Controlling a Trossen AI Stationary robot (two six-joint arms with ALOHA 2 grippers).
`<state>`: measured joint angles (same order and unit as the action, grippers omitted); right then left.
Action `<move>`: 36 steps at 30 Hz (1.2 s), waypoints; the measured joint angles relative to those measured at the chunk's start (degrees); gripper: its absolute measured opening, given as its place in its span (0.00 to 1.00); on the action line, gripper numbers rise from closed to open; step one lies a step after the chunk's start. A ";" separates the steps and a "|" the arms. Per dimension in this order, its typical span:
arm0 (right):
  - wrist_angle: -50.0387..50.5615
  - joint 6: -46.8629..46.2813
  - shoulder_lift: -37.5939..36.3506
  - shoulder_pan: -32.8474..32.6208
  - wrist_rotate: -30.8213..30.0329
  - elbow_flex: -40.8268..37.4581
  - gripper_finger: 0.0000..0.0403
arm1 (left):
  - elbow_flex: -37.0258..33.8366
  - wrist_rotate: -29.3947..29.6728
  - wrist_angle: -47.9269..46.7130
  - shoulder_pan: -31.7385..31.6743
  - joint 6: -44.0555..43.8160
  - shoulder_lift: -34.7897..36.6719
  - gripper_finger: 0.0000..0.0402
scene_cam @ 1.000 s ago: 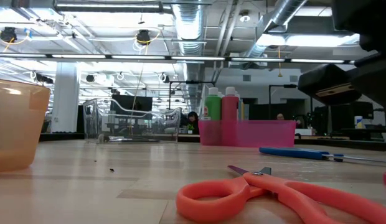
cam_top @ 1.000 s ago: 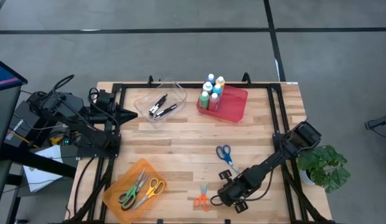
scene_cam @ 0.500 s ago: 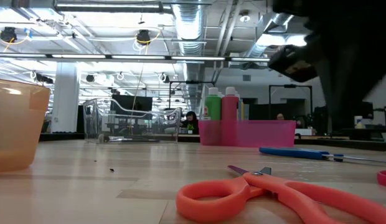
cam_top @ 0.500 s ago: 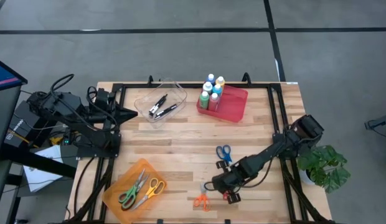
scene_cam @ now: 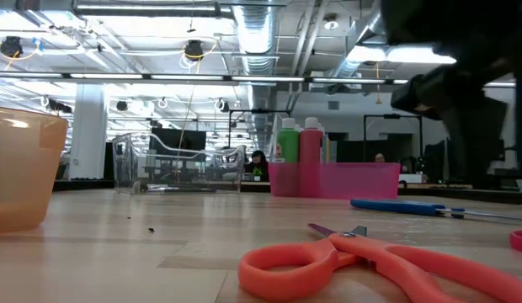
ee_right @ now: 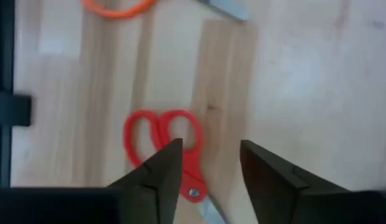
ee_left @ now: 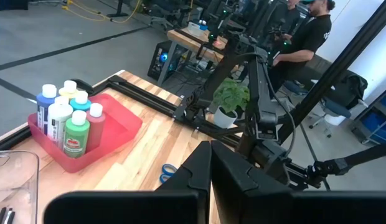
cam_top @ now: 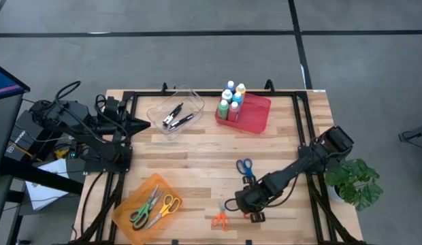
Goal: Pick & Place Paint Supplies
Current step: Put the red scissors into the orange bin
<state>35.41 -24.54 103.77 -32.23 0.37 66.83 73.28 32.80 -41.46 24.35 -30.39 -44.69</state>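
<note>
Bottles [cam_top: 232, 99], six, in one red bin [cam_top: 255, 116]; right gripper [cam_top: 231, 204] jaws spread, left gripper [cam_top: 144, 125] jaws pressed together.

Six paint bottles [cam_top: 231, 99] with white caps stand upright, clustered touching at one end of the red bin [cam_top: 255, 115], well apart from the right gripper [cam_top: 243, 206] across the table.

I see both arms built of matte black segments with bulky joint housings and black cabling at their bases. The right gripper [ee_right: 207, 163] has two dark, wedge-shaped fingers [ee_right: 157, 171]; the left gripper [ee_left: 210, 177] matches.
</note>
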 joint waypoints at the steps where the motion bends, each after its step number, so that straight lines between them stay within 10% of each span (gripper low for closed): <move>1: 0.36 -0.45 0.00 0.02 -0.44 -0.05 0.40 | 0.00 0.00 -0.02 -0.01 0.00 0.00 0.01; 15: -1.26 -3.86 7.20 -2.70 -1.99 0.42 0.34 | 0.00 -0.02 -0.10 -0.01 -0.06 -0.43 0.01; 25: 1.45 -8.47 7.34 -0.22 -2.72 0.36 0.02 | 0.00 -0.04 -0.10 0.01 -0.09 -1.29 0.01; 36: -0.80 -7.14 7.42 4.86 2.19 0.10 0.02 | 0.00 -0.04 -0.10 0.01 -0.09 -1.29 0.01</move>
<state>34.61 -31.68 111.19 -27.37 2.55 66.94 73.28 32.75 -41.55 24.36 -30.48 -45.98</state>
